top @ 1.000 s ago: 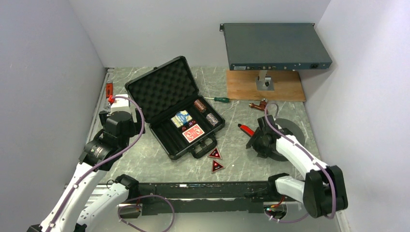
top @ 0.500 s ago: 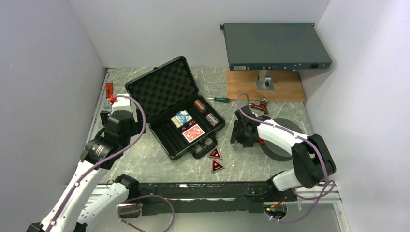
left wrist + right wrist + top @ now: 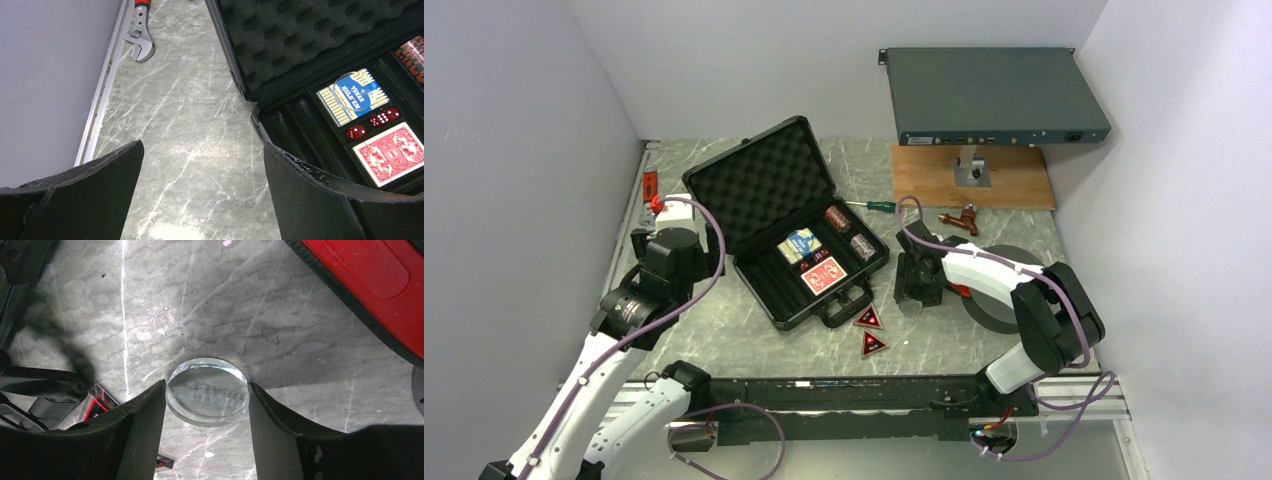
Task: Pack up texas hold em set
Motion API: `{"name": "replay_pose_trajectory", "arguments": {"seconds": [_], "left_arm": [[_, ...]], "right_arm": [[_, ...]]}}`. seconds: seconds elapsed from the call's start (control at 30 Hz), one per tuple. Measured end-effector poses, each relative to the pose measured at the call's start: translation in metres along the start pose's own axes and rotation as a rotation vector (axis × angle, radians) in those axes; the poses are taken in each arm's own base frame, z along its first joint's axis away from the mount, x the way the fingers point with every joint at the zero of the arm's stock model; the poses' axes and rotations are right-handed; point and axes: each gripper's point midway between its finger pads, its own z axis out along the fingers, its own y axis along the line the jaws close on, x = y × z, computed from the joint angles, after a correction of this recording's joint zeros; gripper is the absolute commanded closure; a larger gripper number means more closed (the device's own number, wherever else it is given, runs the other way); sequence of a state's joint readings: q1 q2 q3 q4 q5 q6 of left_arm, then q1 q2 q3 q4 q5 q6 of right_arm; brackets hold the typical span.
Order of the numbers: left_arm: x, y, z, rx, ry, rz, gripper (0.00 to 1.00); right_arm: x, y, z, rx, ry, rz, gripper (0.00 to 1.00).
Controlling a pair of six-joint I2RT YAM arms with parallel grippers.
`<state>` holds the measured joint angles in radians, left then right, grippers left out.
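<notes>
The black briefcase (image 3: 774,300) lies open, its foam lid (image 3: 759,190) tilted back. In its tray are a blue deck (image 3: 800,243), a red deck (image 3: 825,274) and two chip rolls (image 3: 837,218). Both decks show in the left wrist view, blue (image 3: 350,96) and red (image 3: 392,152), with red dice (image 3: 372,122) between. Two red-black triangular tokens (image 3: 869,319) lie in front of the case. My right gripper (image 3: 206,385) is down on the table, its jaws against both sides of a clear round dealer button (image 3: 207,400). My left gripper (image 3: 203,145) is open and empty left of the case.
A grey rack-mount box (image 3: 994,95) stands on a wooden board (image 3: 974,180) at the back right. A black round disc (image 3: 1014,300) and a red-handled tool (image 3: 370,280) lie by my right arm. A screwdriver (image 3: 874,206) lies behind the case, a wrench (image 3: 141,45) by the left wall.
My right arm has swung left from the black disc toward the case and stayed low over the table. The left arm has not moved.
</notes>
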<state>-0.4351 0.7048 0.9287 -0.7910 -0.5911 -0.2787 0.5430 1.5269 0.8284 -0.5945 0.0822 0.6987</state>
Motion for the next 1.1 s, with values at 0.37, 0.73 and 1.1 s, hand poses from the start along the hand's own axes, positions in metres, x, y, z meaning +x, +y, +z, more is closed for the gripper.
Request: {"name": "replay_pose_trajectory", "arguments": {"seconds": [0.37, 0.73, 1.1], "left_arm": [[-0.0001, 0.0000, 0.0000, 0.000, 0.000, 0.000, 0.04], [-0.0002, 0.0007, 0.0000, -0.002, -0.001, -0.002, 0.05], [-0.0002, 0.0010, 0.0000, -0.003, -0.001, -0.003, 0.05]], "right_arm": [[0.0035, 0.0007, 0.0001, 0.032, -0.007, -0.067, 0.42], [0.0061, 0.0026, -0.0024, 0.074, -0.009, -0.123, 0.33], [0.0089, 0.0033, -0.0029, 0.097, -0.010, -0.154, 0.26]]}}
